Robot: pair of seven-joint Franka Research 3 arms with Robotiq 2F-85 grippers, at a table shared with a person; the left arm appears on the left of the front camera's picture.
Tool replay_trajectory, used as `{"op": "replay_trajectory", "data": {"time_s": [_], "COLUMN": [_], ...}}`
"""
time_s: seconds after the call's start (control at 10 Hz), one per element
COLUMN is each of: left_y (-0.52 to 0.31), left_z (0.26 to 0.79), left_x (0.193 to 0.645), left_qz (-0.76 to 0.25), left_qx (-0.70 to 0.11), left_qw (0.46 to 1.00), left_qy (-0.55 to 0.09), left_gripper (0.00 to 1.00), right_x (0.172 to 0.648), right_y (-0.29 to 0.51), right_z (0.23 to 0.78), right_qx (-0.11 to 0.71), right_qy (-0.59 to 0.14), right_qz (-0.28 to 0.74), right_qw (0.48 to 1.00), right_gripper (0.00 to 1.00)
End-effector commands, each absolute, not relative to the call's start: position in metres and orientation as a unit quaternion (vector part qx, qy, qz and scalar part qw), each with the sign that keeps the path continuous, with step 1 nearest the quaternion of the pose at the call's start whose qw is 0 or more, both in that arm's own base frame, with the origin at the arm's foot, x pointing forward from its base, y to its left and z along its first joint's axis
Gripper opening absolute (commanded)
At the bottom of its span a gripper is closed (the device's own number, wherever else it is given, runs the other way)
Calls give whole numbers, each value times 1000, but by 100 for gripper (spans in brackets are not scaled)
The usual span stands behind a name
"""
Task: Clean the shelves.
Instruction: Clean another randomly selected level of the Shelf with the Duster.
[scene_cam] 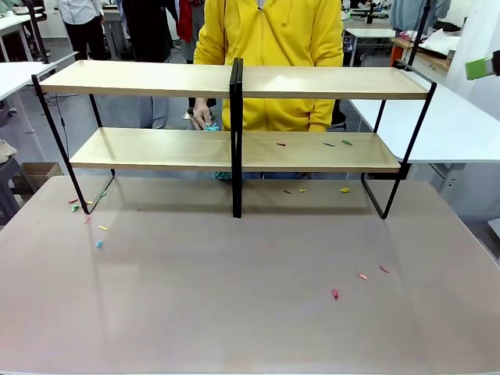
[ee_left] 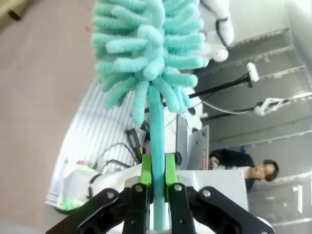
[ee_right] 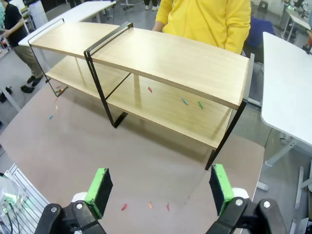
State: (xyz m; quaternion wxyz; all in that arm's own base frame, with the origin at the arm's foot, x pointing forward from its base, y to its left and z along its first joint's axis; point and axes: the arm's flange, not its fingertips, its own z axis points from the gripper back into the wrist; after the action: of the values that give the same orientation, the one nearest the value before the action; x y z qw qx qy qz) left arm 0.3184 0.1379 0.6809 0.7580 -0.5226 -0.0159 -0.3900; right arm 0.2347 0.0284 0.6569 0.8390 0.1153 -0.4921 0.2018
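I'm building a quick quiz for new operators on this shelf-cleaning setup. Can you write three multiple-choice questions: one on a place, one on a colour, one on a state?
1. Where on the shelves do the small scraps lie?
A. top left board
B. lower right board
C. top right board

2. What colour is the duster in the left gripper?
A. teal
B. red
C. black

3. How does the right gripper stand?
A. shut on a cloth
B. shut on the duster
C. open, holding nothing

Answers: 1 B, the scraps lie on that board in the front view; 2 A, its fluffy head and handle are teal; 3 C, its green pads stand wide apart with nothing between them.
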Motion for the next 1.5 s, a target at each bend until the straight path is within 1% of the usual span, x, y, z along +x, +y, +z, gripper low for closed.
{"op": "replay_trajectory", "data": {"time_s": [0.0, 0.1, 0.2, 0.3, 0.4, 0.5, 0.6, 0.7, 0.8, 0.9, 1.0, 1.1, 1.3, 1.4], "left_y": [34, 3, -28, -52, -55, -13, -71, -71, -54, -74, -113, -142, -212, -238], "left_z": [661, 644, 626, 606, 591, 607, 592, 592, 592, 591, 589, 590, 592, 591], "left_x": [330, 331, 323, 311, 303, 309, 329, 329, 315, 311, 314, 322, 327, 331], "left_qz": [-447, -451, -446, -444, -446, -468, -435, -435, -440, -358, -356, -286, -285, -264], "left_qx": [-463, -438, -421, -416, -425, -435, -417, -417, -421, -416, -410, -371, -315, -288], "left_qw": [760, 768, 779, 782, 772, 745, 778, 778, 771, 820, 825, 878, 902, 918], "left_qy": [91, 124, 131, 135, 158, 192, 178, 178, 188, 161, 155, 98, 72, 68], "left_gripper": [12, 12, 12, 12, 12, 12, 12, 12, 12, 12, 12, 12, 12, 12], "right_x": [235, 235, 235, 235, 235, 235, 235, 235, 235, 235, 235, 235, 235, 235], "right_y": [27, 27, 27, 27, 27, 27, 27, 27, 27, 27, 27, 27, 27, 27], "right_z": [657, 657, 657, 657, 657, 657, 657, 657, 657, 657, 657, 657, 657, 657], "right_qx": [119, 119, 119, 119, 119, 119, 119, 119, 119, 119, 119, 119, 119, 119], "right_qy": [-492, -492, -492, -492, -492, -492, -492, -492, -492, -492, -492, -492, -492, -492], "right_qz": [202, 202, 202, 202, 202, 202, 202, 202, 202, 202, 202, 202, 202, 202], "right_qw": [838, 838, 838, 838, 838, 838, 838, 838, 838, 838, 838, 838, 838, 838], "right_gripper": [100, 100, 100, 100, 100, 100, 100, 100, 100, 100, 100, 100, 100, 100]}}
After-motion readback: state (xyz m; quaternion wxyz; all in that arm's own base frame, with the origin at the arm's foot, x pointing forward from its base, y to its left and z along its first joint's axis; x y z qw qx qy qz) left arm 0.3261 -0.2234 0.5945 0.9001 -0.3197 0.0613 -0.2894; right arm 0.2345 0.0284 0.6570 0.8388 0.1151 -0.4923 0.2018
